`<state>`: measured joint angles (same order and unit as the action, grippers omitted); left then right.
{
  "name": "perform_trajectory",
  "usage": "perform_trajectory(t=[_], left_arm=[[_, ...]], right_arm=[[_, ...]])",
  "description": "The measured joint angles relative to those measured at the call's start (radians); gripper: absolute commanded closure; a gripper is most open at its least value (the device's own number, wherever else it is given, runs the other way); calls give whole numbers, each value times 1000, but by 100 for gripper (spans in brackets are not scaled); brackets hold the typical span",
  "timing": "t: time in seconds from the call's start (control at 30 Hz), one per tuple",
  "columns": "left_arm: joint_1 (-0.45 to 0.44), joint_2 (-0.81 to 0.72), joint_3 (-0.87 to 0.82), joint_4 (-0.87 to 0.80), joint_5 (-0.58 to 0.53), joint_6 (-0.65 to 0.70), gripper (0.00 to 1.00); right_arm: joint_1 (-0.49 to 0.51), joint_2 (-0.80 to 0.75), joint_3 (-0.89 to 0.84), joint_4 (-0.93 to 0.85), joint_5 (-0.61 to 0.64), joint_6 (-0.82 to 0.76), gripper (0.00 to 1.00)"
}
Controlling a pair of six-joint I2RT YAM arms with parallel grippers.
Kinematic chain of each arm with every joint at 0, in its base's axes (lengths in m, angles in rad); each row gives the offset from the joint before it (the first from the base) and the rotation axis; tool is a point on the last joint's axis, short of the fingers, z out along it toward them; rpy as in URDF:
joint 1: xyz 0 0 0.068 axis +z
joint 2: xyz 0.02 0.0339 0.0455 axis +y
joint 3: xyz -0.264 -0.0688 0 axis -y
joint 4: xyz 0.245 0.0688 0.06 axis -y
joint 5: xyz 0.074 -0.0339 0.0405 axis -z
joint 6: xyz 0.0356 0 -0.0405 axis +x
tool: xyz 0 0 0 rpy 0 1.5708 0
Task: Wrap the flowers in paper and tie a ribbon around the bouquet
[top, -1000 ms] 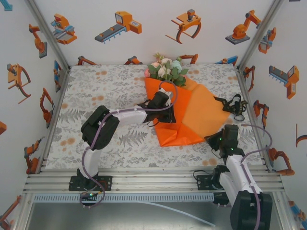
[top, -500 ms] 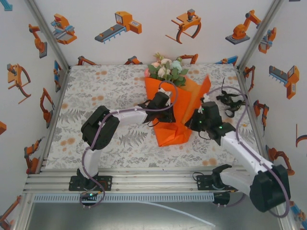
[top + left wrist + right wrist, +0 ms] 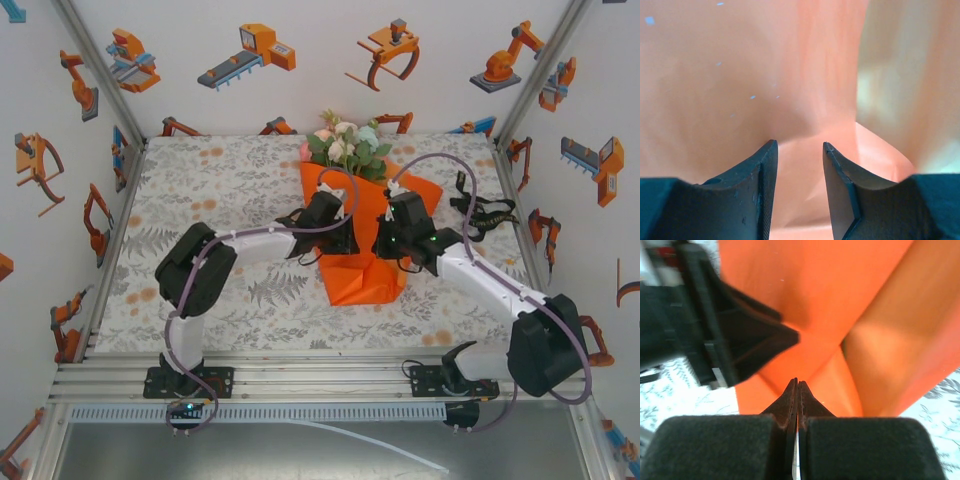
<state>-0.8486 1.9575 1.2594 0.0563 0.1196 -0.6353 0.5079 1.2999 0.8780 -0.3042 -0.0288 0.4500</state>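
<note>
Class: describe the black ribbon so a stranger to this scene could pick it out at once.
On the grey floral table cover, find the bright orange paper sheet near the middle. To its right, by the right wall, lies a loose tangle of narrow black ribbon. Unlike the purple-grey robot cables, it is black and flat.

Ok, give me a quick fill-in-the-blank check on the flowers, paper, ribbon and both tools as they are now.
1. The flowers stick out at the ___ end of the paper, away from the arms' bases.
2. The ribbon lies to the ___ of the paper.
3. The left tool has its jaws ___.
4. The right tool has its jaws ___.

Missing words: far; right; open; shut.
</note>
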Motion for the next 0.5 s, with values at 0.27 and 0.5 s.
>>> perform_trajectory(t=[0.27, 0.5], left_arm=[[-35, -54, -9, -8, 1, 32, 57], [-92, -24, -11, -21, 20, 62, 58]], right_arm=[[0, -140, -101, -87, 171, 91, 47], [-174, -406, -234, -258, 301, 221, 26]])
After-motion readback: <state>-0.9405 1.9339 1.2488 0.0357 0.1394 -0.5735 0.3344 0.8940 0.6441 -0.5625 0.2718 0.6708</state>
